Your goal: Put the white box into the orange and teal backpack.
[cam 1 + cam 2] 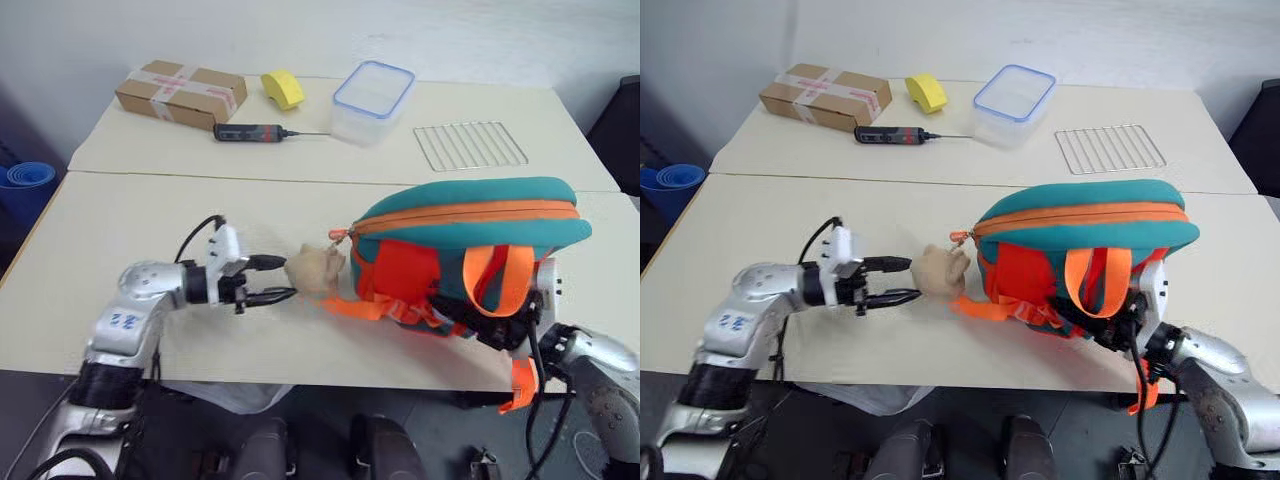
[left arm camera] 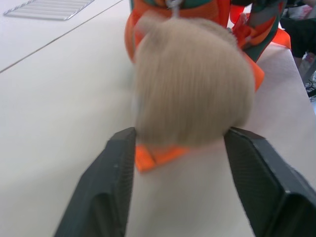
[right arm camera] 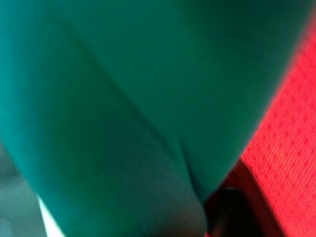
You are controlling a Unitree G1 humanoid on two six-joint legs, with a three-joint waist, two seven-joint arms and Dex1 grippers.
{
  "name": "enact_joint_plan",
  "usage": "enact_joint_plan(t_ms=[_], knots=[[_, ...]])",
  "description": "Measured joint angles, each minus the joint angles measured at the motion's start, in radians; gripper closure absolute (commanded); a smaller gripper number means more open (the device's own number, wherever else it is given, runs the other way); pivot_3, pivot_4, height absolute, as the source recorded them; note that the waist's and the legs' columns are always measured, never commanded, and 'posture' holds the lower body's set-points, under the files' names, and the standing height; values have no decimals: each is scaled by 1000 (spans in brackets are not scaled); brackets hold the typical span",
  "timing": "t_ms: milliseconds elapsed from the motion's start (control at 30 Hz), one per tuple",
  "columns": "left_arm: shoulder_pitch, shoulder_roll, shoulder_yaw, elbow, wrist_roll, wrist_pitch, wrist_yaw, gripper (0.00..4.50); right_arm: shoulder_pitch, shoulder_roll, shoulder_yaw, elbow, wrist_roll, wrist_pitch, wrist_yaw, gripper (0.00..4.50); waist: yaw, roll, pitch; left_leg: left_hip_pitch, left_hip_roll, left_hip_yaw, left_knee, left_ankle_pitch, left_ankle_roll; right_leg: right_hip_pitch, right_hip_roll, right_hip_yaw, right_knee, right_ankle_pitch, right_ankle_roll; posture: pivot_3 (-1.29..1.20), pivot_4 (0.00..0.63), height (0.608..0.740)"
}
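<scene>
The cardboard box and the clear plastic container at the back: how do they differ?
The cardboard box is brown, opaque, flat and long, with tape across its top. The clear plastic container is see-through, taller and squarer, with a blue rim. The box lies farther to the robot's left. Both sit on the far table, away from the backpack.

Hidden and blurred parts around the orange and teal backpack (image 1: 470, 225)

The right pincer is concealed behind the backpack's near side in the head views, and its opening cannot be judged. The plush bear (image 2: 190, 84) is smeared by blur in the left wrist view. The stack of blue tubs (image 1: 22, 182) is cut off at the picture's edge. The lettering on the black tool (image 1: 252, 132) is too small to be read.
</scene>
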Motion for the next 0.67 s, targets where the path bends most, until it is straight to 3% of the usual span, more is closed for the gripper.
enact_joint_plan(t_ms=[100, 233, 333, 433, 667], knots=[[103, 91, 94, -61, -53, 30, -25, 33, 72, -67, -59, -26, -18, -46, 85, 1251, 2, 2, 1, 0, 0, 0, -1, 0, 0, 0, 0, 0, -2, 0, 0, 0, 150, 740], [282, 116, 273, -119, -95, 36, -5, 0, 232, -125, -238, 14, -84, -171, 227, 30, 13, 2, 1, 1, -1, 0, -1, -2, 2, 2, -1, 0, -4, 0, 0, 0, 150, 740], [404, 117, 332, -195, -99, 15, -5, 0, 267, -164, -327, 150, -166, -311, 314, 30, 15, 1, 0, 2, -1, 1, 0, -3, 2, 4, -2, 2, -7, 1, 2, 0, 150, 740], [475, 123, 326, -209, -33, -85, -8, 0, 194, -184, -352, 339, -217, -424, 346, 30, 14, 1, 0, 3, -1, 2, -1, -6, -4, 3, -2, 4, -8, 1, 2, 0, 150, 740], [433, 116, 299, -108, 78, -276, 33, 0, 128, -207, -329, 439, -249, -506, 384, 30, 16, 4, 0, 4, 0, 2, -12, 2, -5, -2, -1, 1, -4, -2, -4, 0, 150, 740]])
